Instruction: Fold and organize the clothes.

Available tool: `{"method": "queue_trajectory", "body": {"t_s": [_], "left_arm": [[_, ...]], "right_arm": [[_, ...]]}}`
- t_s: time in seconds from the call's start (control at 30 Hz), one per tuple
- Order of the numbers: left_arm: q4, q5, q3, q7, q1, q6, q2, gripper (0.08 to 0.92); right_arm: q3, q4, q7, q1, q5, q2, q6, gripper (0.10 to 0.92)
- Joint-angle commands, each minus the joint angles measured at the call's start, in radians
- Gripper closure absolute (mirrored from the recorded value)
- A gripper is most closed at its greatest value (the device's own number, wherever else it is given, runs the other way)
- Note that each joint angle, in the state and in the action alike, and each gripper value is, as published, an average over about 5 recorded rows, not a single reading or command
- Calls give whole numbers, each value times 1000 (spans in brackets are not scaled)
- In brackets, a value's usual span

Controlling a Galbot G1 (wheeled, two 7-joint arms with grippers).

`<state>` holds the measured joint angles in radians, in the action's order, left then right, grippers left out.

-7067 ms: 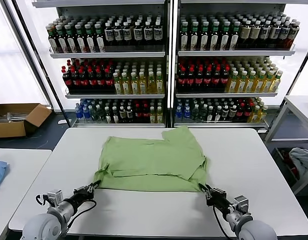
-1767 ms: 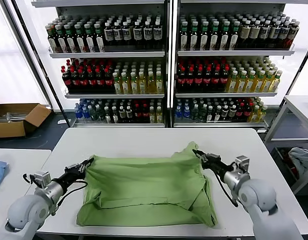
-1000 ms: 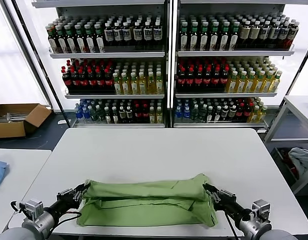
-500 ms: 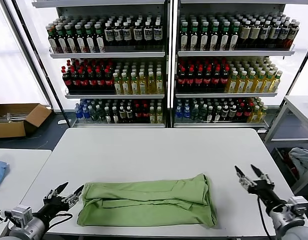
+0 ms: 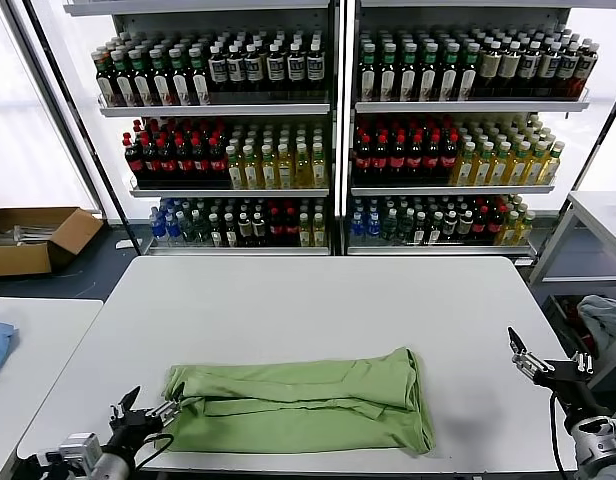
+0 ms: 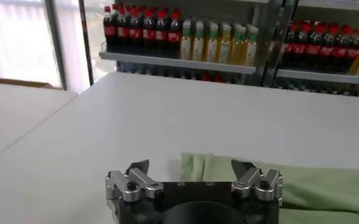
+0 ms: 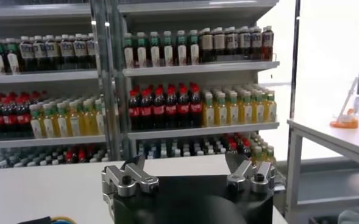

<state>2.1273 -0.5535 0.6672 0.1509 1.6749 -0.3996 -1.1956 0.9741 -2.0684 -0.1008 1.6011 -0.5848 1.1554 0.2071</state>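
Both sets of jaws now apart and clear of the cloth, where a second ago each was pinched on an end of the folded shirt (image 5: 300, 398)

Left gripper (image 5: 140, 410) drawn back to the lower left corner of the head view, just off the shirt's left end, holding nothing; in the left wrist view the same gripper (image 6: 193, 176) with its fingers wide and the green hem lying loose on the bench beyond them

Right gripper (image 5: 525, 357) pulled well away to the right edge of the frame, over the bench's (image 5: 288, 300) right border, also empty; right wrist view shows only its spread fingers against the bottle shelves (image 5: 328, 130), no cloth in sight

Shirt left lying in the lower middle of the head view as a long, narrow band across the near part of the bench, flat, one fold made, a loose lump at its right end

Reads as a fold just finished and let go, not a slip: cloth settled, edges roughly aligned. Probably still too long to count as folded and tidy, so another fold across its length likely wanted, which would call for fresh grips on the ends
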Motion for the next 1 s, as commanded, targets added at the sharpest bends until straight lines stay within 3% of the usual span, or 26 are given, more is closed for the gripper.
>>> {"method": "queue_trajectory", "body": {"t_s": [0.03, 0.43, 0.67, 1.0], "left_arm": [[-41, 57, -101, 94, -42, 11, -83, 177], [-93, 94, -125, 98, -48, 26, -95, 203], [-95, 108, -141, 79, -33, 48, -101, 372], [-95, 118, -150, 50, -26, 80, -95, 684]], "right_arm": [[25, 10, 6, 6, 0, 7, -30, 203], [21, 14, 2, -3, -3, -1, -29, 203], [19, 14, 2, -10, -3, -1, -26, 203], [20, 8, 1, -8, -5, 2, -24, 203]]}}
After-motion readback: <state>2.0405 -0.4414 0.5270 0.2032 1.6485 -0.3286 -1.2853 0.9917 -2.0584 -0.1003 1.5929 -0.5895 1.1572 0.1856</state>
